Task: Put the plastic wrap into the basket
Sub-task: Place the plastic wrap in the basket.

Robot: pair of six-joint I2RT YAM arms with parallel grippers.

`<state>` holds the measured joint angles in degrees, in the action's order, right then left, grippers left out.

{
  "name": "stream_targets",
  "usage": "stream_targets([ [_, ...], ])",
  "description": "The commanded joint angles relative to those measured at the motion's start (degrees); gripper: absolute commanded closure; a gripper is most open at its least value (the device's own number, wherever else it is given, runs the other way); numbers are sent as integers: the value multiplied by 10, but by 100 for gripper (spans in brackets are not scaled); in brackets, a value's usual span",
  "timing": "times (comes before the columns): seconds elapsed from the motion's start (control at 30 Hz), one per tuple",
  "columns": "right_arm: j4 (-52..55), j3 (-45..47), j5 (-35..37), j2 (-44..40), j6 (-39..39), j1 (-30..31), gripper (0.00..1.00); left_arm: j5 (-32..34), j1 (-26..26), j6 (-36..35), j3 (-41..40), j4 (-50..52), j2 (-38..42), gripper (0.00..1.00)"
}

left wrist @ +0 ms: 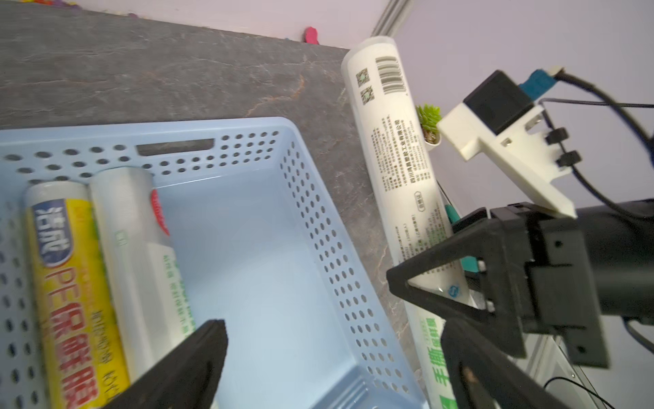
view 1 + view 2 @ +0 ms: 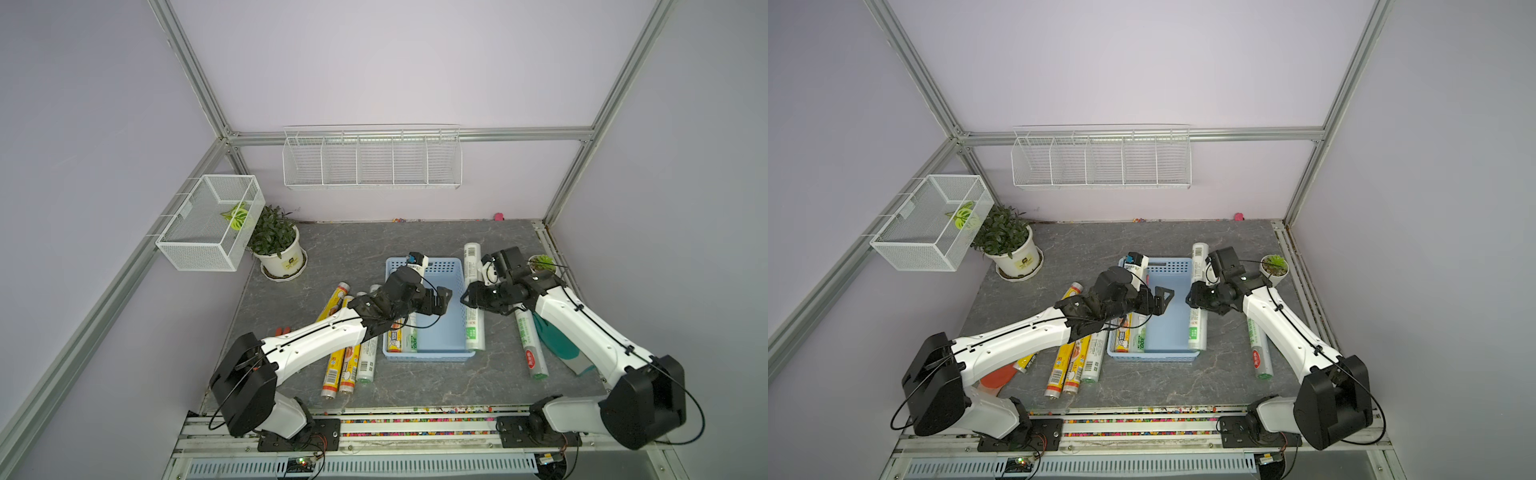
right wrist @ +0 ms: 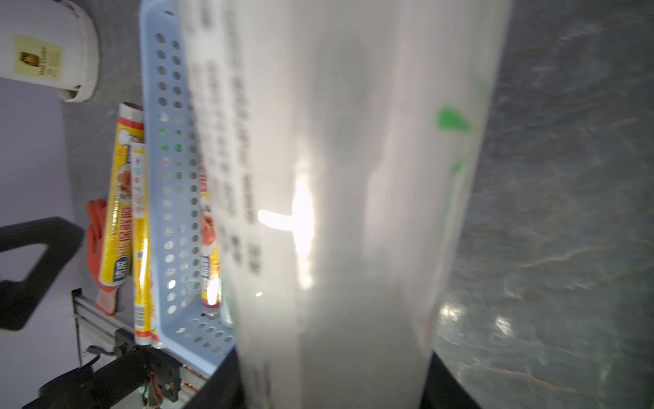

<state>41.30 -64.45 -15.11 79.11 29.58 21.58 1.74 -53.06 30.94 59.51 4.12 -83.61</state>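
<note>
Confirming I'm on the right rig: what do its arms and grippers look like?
Left arm and right arm: white shells, black joint housings, black cables alongside. Left gripper and right gripper: black, with triangular open-frame fingers. Each wrist carries a white camera mount.

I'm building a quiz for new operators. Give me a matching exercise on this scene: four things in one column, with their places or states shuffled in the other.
Things:
1. left gripper
2. right gripper
3. basket
4. succulent

Places or states:
A. shut on a white roll
B. holds a yellow roll and a second white roll
C. by the right edge of the table
D. open, above the basket

Pairs: 1-D, 2-A, 3-B, 4-C.
</note>
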Motion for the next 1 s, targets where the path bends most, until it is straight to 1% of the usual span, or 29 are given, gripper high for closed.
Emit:
stream_targets([
  [0.0, -65, -27, -22, 36, 41, 31, 61, 35, 17, 35, -35, -23, 33, 0],
  [0.07, -91, -33, -27, 63, 56, 47, 61, 43, 20, 41, -56, -28, 50, 0],
  [0.17, -113, -46, -34, 100, 68, 66, 61, 48, 23, 42, -68, -13, 62, 0],
  [0.3, -114, -69, -37, 150, 77, 84, 61, 56, 23, 48, -77, 1, 72, 0],
  [0.37, -106, -80, -25, 173, 74, 96, 60, 61, 23, 52, -83, 4, 77, 0],
  [0.63, -111, -101, -37, 247, 100, 107, 60, 70, 25, 62, -83, 26, 76, 0],
  [0.77, -113, -104, -37, 272, 107, 107, 59, 69, 27, 62, -81, 30, 73, 0],
  [0.83, -122, -104, -49, 282, 109, 107, 57, 67, 28, 64, -81, 30, 72, 0],
  [0.9, -126, -107, -66, 295, 109, 107, 55, 66, 29, 63, -80, 29, 69, 0],
  [0.97, -125, -108, -65, 300, 111, 107, 51, 64, 29, 64, -77, 29, 62, 0],
])
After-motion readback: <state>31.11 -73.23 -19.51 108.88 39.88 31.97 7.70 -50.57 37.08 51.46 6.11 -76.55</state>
